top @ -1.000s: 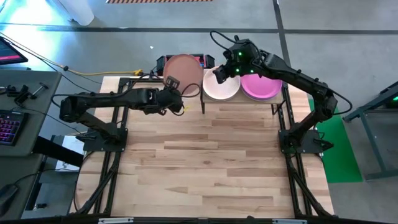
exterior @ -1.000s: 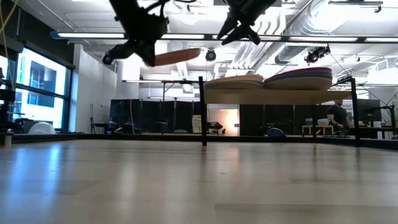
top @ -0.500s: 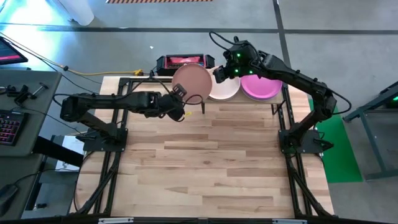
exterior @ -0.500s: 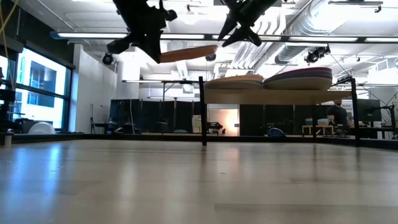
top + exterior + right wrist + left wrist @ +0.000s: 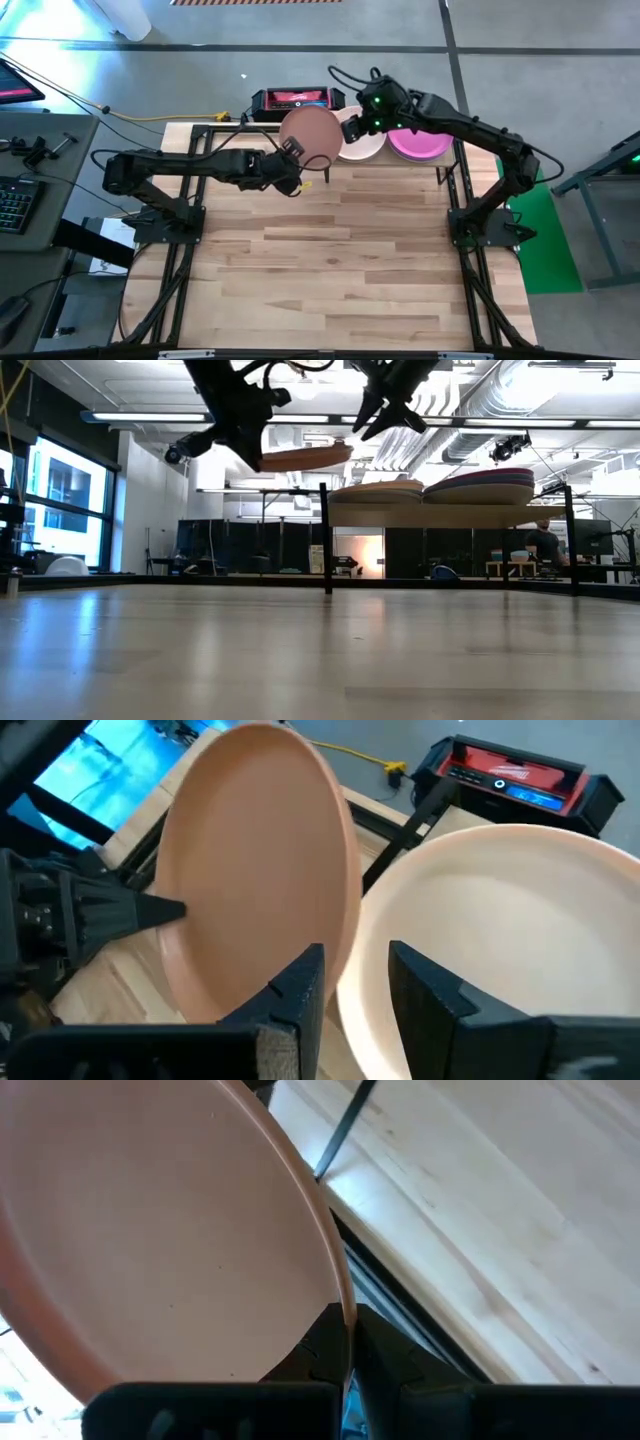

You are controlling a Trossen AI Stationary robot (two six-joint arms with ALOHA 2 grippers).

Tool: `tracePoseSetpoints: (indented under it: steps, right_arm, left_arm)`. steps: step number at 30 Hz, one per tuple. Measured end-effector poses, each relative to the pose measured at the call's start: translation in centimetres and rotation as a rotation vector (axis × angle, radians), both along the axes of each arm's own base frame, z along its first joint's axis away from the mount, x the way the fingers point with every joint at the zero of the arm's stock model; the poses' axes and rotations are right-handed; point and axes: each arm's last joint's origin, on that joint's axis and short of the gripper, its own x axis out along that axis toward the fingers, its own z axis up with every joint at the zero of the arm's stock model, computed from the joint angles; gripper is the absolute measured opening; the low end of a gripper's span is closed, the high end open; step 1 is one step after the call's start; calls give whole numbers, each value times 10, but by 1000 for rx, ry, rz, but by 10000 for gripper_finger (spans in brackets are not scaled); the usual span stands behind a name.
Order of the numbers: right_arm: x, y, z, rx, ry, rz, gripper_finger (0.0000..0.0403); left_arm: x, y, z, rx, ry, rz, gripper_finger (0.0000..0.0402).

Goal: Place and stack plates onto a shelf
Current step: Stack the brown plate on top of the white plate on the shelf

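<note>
So the terracotta plate (image 5: 309, 134) is up in the air at the far edge of the worktop (image 5: 330, 260), pinched by its near rim in the left tool (image 5: 287, 157). From the left wrist view the fingers are clamped right on the plate's edge, one above and one below the rim.

What matters for the next move: the plate sits just off the left end of the shelf (image 5: 430, 513), a bit higher than the stacks and tilted slightly, with its free edge reaching toward the cream plate (image 5: 363, 139) that tops the left stack. From above it already overlaps that plate's left edge. A plate is round, so no long axis to fuss over, just the tilt.

The right tool (image 5: 357, 126) is right there too, hanging over the seam between the two plates. Its fingers are spread, with the terracotta rim lined up in the gap (in the right wrist view I can't tell if either finger touches it). It's clearly the nearer arm to the shelf, so my guess is a handover or a steadying grab before the plate goes on the cream one.

The magenta plate (image 5: 418, 140) tops the right stack, untouched.
</note>
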Motion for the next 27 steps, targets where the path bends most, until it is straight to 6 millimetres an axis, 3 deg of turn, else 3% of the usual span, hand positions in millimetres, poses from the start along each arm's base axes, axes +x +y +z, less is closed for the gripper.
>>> tracePoseSetpoints:
  steps: [9,27]
  right_arm:
    - [11,4,-9,9,26,24,94]
    - [11,4,-9,-1,31,10,88]
  left_arm:
    - [2,0,2,47,5,-19,1]
    - [10,2,10,118,-65,-33,1]
